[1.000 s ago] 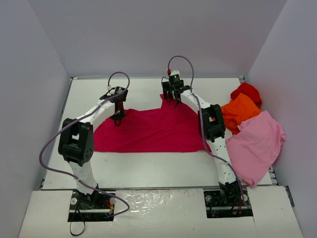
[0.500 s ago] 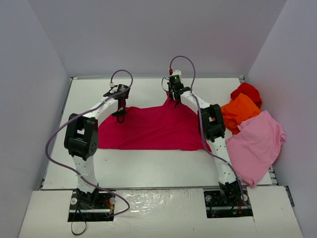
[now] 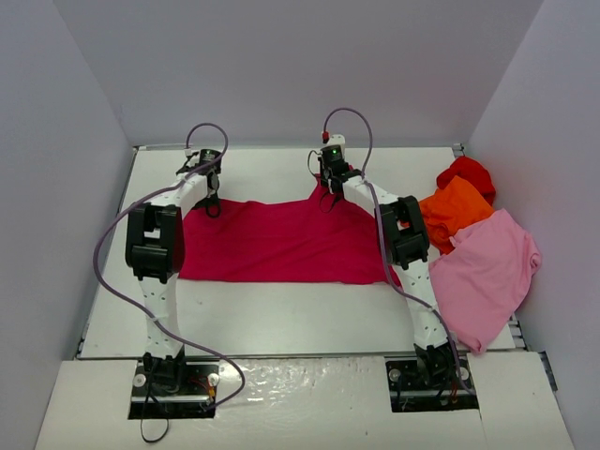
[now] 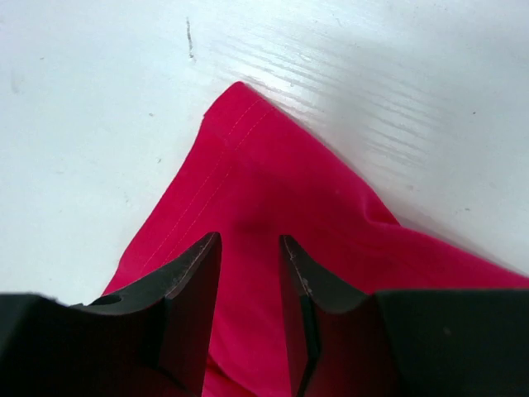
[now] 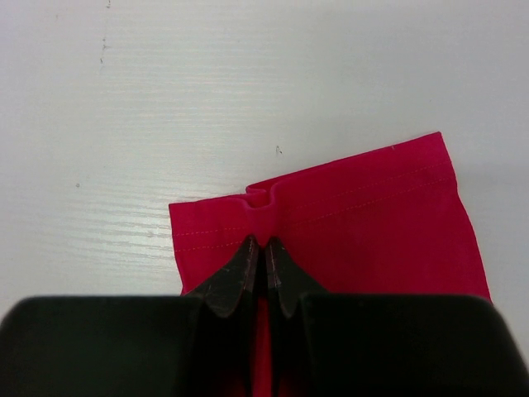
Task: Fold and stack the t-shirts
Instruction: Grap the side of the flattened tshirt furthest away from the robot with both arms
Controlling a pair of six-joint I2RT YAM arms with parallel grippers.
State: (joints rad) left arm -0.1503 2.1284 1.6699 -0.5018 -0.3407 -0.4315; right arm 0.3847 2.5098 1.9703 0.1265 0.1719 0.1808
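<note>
**Item 1: crimson t-shirt** [image 3: 281, 246]. Spread flat at the centre of the white surface [image 3: 281, 314], long side running 9 to 3 o'clock. The far edge rises to a peak at about 12 o'clock, where it is pinched. Likely laid out wide so that a fold line can be set.

**Item 2: right gripper** [image 3: 328, 199]. At the shirt's far edge, about 12 o'clock. In the wrist view, the right gripper [image 5: 265, 246] has its fingers closed tight on the stitched hem, with a small pucker of cloth at the tips. The grip is on the edge rather than the body, presumably so that the layer can be lifted cleanly.

**Item 3: left gripper** [image 3: 212, 208]. At the shirt's far-left corner, about 10 o'clock. In the wrist view, the left gripper [image 4: 248, 248] has its fingers a narrow gap apart over the cloth and pinches nothing – the corner lies flat beyond them.

**Item 4: waiting shirts**. Heaped at 2 to 4 o'clock by the right wall: red t-shirt [image 3: 466, 173] farthest, orange t-shirt [image 3: 455, 211] next, light pink t-shirt [image 3: 483, 277] nearest. They are unfolded and kept apart from the work area.

**Status**. Folding of item 1 not yet visible; no stack begun.
</note>
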